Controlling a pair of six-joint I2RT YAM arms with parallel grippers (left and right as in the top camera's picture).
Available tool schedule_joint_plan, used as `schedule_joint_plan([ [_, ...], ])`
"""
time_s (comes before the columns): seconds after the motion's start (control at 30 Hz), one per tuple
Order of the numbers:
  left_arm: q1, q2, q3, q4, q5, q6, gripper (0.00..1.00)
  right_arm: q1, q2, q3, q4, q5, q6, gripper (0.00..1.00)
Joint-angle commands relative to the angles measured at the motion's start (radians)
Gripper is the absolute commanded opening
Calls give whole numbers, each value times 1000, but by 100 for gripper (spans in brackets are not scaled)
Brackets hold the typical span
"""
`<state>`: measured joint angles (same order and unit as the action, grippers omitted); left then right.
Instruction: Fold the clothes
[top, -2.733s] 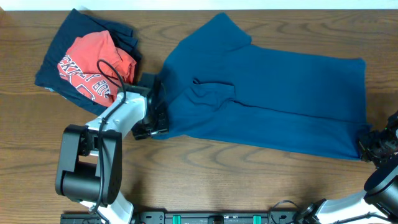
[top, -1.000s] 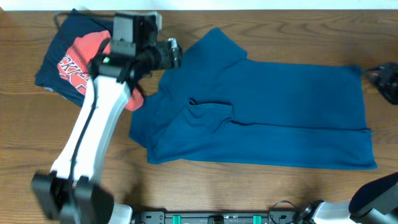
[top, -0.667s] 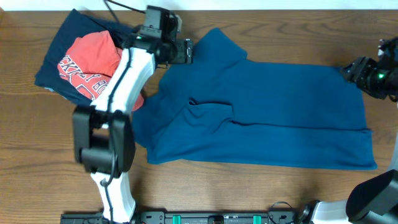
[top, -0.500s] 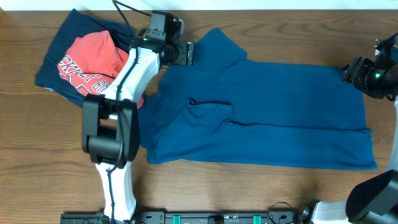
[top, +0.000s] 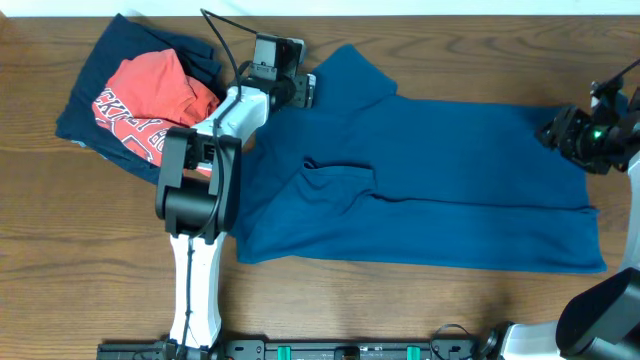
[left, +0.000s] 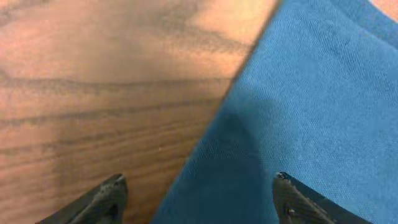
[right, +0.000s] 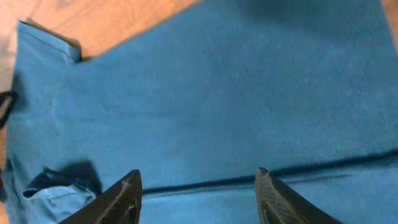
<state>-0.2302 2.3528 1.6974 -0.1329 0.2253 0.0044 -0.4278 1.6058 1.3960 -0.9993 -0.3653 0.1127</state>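
1. The left claw (left: 199, 185) is spread wide with nothing between its fingers. Directly under it runs the slanting edge of the large plain medium-blue cotton short-sleeved T-shirt (left: 311, 93). One fingertip hangs over the cloth and the other over the brown wood-grain table (left: 93, 74).
2. From overhead, the left claw (top: 305, 90) sits at the far-left sleeve edge of the shirt (top: 450, 180). The shirt lies mostly flat on the table (top: 400, 300) and spreads away from this claw to the right and toward the near side. A small rumpled fold (top: 340, 165) lies a little nearer than the claw.
3. On the other side of the left claw, beside its arm, a crumpled red cotton tee with white lettering (top: 150, 95) lies on a dark navy garment (top: 100, 70).
4. The right claw (right: 198, 177) is also spread and holds nothing. Blue cloth (right: 217, 93) fills the view under and beyond its fingers, and a dark crease (right: 323, 167) crosses between the fingertips.
5. From overhead, the right claw (top: 555, 128) is at the shirt's far-right corner. The shirt stretches away from it to the left and toward the near side, and the red and navy pile is well apart at the opposite end.
6. The pictures do not show whether either claw touches the cloth.
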Motion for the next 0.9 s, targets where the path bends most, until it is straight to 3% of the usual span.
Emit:
schedule_joint_plan([
  [0.0,0,30,20,5,-5,10,71,6,5,-23,-8,2,5,56],
  [0.17,-6,38,19,-11,113,10,49,6,5,-24,-37,-1,25,54],
  [0.37,-18,38,19,-23,224,10,31,6,5,-24,-43,-1,29,51],
  [0.53,-21,37,19,-34,258,10,6,6,5,-24,-50,-1,29,51],
  [0.87,-6,-74,20,-79,253,12,6,6,5,-24,-68,-1,28,51],
])
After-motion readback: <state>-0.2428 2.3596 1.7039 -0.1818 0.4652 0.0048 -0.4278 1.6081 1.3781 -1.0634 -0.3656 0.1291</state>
